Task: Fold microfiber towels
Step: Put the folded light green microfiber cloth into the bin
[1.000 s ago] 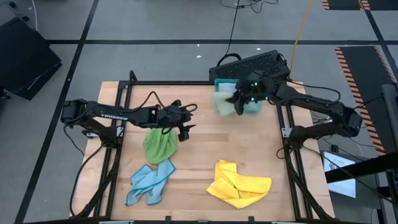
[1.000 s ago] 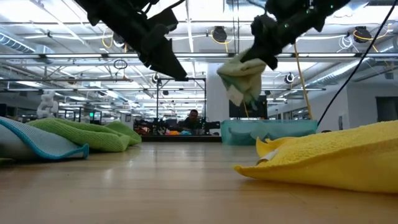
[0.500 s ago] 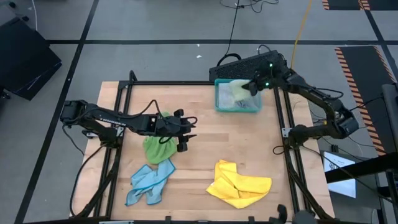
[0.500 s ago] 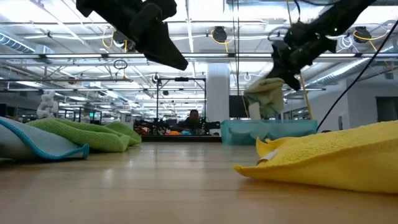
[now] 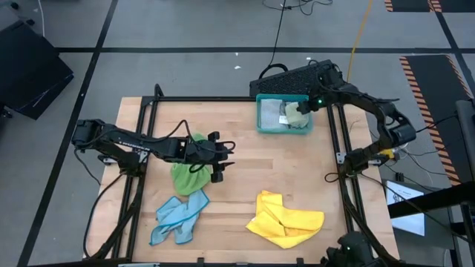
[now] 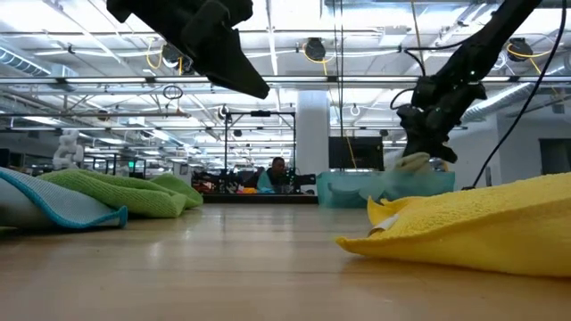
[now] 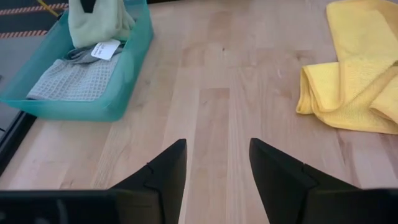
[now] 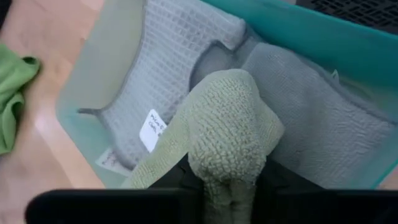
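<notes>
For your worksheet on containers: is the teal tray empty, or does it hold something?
Not empty. The teal tray holds a grey towel lying flat, and a pale green towel hangs into it from the right hand.

A pale wooden surface with a dark metal frame is carrying several things. A teal plastic tray is sitting at the far edge, toward the right. A bright green towel is lying bunched left of centre. A light blue towel is lying crumpled just in front of it, near the front left. A yellow towel is lying loosely folded near the front, right of centre, well apart from the others.
</notes>
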Motion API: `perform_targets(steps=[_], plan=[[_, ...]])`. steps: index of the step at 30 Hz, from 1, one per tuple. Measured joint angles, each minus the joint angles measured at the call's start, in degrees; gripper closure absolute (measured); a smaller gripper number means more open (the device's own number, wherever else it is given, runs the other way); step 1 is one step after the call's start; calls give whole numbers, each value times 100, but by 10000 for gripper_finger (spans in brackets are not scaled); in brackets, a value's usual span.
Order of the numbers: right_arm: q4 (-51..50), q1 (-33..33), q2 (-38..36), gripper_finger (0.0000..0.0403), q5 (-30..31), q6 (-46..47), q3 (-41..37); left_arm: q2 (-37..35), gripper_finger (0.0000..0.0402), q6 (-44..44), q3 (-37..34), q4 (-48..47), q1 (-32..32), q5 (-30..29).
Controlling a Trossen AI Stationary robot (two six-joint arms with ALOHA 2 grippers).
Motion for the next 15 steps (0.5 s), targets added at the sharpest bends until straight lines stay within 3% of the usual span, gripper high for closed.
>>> perform_targets(steps=[3,8,15], plan=[[20,0,60,316,115,0,2,0,225,-2,0,0,0,0],[-18,44,48,244,1064,-100,2,0,227,3,0,0,0,0],[-15,163,-280,164,1682,-382,4,0,227,3,0,0,0,2]])
